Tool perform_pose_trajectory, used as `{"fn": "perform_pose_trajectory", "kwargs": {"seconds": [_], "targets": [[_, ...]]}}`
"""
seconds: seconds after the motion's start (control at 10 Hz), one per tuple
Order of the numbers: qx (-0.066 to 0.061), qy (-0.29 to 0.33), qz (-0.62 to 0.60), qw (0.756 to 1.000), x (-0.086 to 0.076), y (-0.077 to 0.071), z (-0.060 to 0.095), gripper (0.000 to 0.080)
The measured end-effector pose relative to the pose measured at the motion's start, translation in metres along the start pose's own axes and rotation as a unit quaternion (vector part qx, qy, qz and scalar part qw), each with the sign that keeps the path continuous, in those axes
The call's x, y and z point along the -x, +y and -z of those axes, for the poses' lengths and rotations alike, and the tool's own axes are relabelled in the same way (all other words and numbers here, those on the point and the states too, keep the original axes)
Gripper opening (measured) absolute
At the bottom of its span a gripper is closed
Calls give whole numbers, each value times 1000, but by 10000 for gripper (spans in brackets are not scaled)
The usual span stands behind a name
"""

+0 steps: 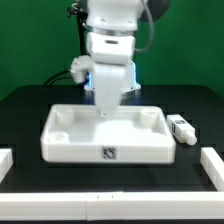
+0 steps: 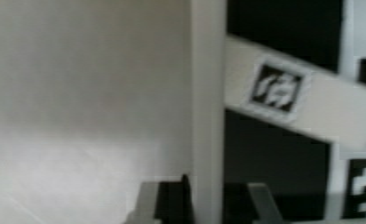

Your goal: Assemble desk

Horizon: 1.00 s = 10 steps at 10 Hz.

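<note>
In the exterior view, the desk panel (image 1: 105,138) is held level in the middle of the frame above the black worktop (image 1: 25,110). Its rimmed side faces up and the corner sockets are open, which is how it needs to lie for legs to go in from above. A tag (image 1: 110,153) sits on its near wall. The arm (image 1: 108,45) comes straight down from the upper centre. Its fingers (image 1: 104,106) meet the panel's far rim about midway along. Gripping the panel there rather than at a corner looks meant to let it move or turn without twisting. One loose leg (image 1: 180,127) lies on the worktop just off the panel's edge, on the exterior view's right. It is apart from the panel and not yet fitted.

In the wrist view, the panel's pale floor (image 2: 82,110) fills one side and its upright rim wall runs down the middle. The two fingers (image 2: 162,200) stand one on each side of that wall, pressed in on it. They appear to be pinching the rim itself and hold no leg. Beyond the wall a tagged leg (image 2: 278,85) lies slantwise on the dark worktop. A second tag shows at the frame's corner, but I cannot tell what it is fixed to.
</note>
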<state>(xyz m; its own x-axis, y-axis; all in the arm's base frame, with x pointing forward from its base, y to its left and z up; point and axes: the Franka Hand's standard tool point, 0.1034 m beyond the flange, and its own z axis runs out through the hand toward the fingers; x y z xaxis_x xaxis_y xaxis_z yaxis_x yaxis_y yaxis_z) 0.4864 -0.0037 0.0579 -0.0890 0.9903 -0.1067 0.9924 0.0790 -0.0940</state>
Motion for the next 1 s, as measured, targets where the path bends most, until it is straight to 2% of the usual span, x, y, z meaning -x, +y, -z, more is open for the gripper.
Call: {"fn": "perform_pose_trajectory", "kwargs": {"seconds": [0.1, 0.6, 0.8, 0.9, 1.0], "targets": [[8, 4, 0, 1000, -8, 6, -3, 52], [1, 4, -3, 1000, -5, 2, -8, 52], [1, 8, 3, 1000, -15, 16, -18, 52], [8, 11, 12, 1000, -17, 25, -20, 52], [-2, 12, 15, 1000, -16, 26, -23, 52]]}}
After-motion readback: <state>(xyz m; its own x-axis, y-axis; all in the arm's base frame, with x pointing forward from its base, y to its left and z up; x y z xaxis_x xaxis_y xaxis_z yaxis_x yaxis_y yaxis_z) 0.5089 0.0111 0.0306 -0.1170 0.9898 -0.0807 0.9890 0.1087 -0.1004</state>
